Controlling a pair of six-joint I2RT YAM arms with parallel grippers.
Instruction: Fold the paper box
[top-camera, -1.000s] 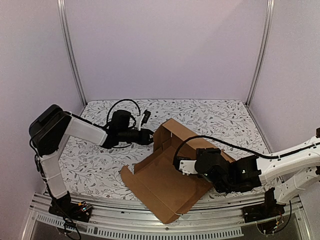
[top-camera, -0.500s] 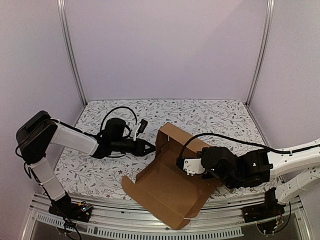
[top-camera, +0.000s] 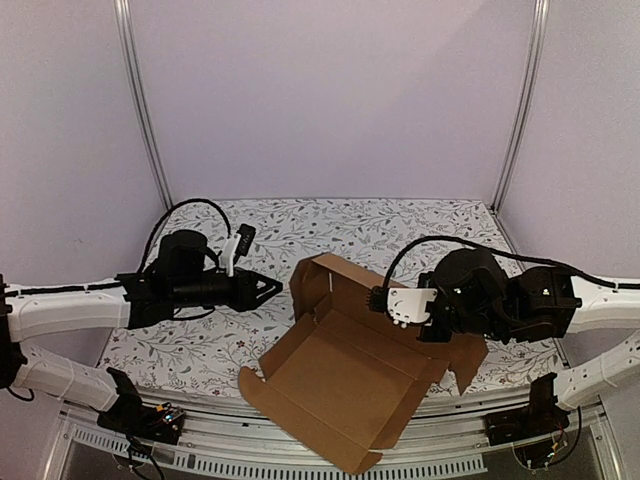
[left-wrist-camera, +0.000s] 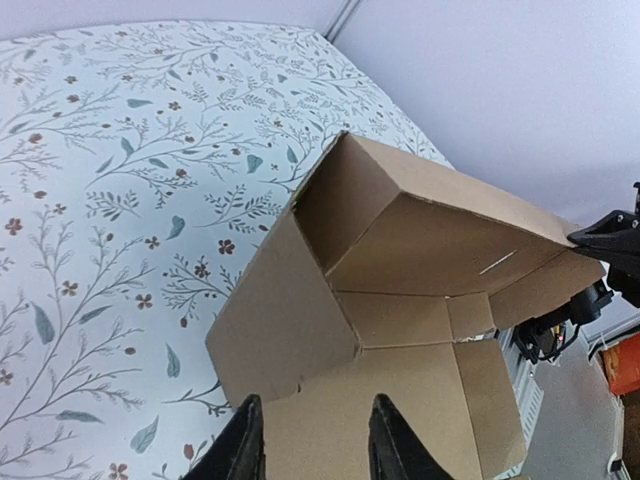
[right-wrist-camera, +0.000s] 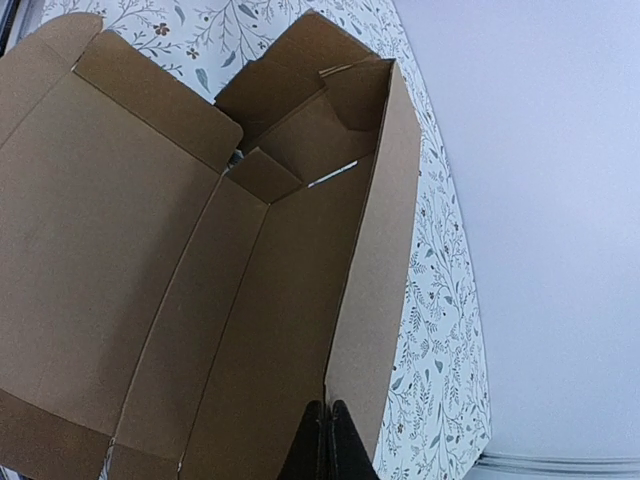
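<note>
The paper box (top-camera: 340, 370) is a brown cardboard sheet, partly folded, lying mid-table with its left and back walls raised. My left gripper (top-camera: 268, 288) is open and empty, just left of the box's left wall and not touching it. In the left wrist view (left-wrist-camera: 315, 440) the box (left-wrist-camera: 400, 250) lies ahead of the spread fingers. My right gripper (top-camera: 378, 298) is shut on the top edge of the box's back wall and holds it up. In the right wrist view (right-wrist-camera: 333, 440) the pinched wall (right-wrist-camera: 375, 250) runs away from the closed fingers.
A floral cloth (top-camera: 200, 340) covers the table. Metal frame posts (top-camera: 140, 100) stand at the back corners before lilac walls. The box's front flap (top-camera: 345, 450) overhangs the grooved front rail (top-camera: 250, 465). Black cables trail from both arms.
My left arm has drawn back to the left, away from the box wall. My right gripper has risen and moved back with the wall it holds, and the box has shifted slightly to the front.
</note>
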